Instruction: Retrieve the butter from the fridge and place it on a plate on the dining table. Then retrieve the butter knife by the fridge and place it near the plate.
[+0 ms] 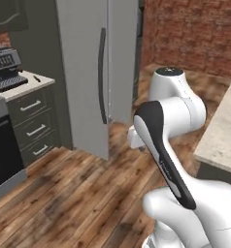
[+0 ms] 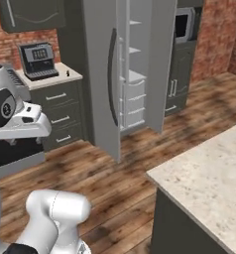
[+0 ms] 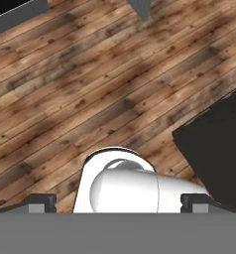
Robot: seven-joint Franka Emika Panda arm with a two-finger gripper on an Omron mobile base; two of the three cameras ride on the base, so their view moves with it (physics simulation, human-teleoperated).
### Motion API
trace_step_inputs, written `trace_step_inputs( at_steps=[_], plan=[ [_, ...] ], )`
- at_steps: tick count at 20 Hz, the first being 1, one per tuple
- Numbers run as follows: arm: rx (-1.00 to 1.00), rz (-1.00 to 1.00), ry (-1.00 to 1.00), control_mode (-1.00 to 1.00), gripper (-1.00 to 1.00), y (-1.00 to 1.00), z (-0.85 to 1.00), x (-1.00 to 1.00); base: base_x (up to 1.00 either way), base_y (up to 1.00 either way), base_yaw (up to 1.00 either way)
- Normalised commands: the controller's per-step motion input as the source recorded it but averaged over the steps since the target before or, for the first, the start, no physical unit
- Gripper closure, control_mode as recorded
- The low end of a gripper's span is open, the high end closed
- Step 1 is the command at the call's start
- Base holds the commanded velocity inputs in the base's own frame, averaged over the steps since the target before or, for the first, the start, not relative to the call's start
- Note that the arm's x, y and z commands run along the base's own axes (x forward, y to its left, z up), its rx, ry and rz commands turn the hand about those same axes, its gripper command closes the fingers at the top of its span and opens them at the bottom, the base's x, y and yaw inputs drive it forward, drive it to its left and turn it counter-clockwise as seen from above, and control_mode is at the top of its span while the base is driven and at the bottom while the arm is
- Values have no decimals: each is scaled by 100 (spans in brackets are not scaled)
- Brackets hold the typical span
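Grey fridge [image 2: 135, 74] stands open; my hand [image 3: 118, 203] is spread wide, empty, so I'd drive closer squarely before reaching for the shelves.

I see the fridge [image 2: 102, 74] in smooth, matt light-grey metal, its door handle [image 1: 102, 75] dark and satin. The floor [image 1: 78, 193] shows varnished wood planks with dark grain. Rough red brick lines the back wall [image 1: 195, 34]. The dining table [image 2: 209, 173] carries a speckled beige stone tabletop, faintly polished. The arm [image 1: 171, 145] is glossy white plastic with dark trim.
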Motion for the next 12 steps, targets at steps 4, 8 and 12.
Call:
trace_step_inputs(
  at_steps=[4,8,12],
  plan=[
    [0,0,0,100,-100,0,0,0,98,53,4],
    [0,0,0,100,-100,0,0,0,86,1,22],
    [0,0,0,100,-100,0,0,0,100,0,9]
  ],
)
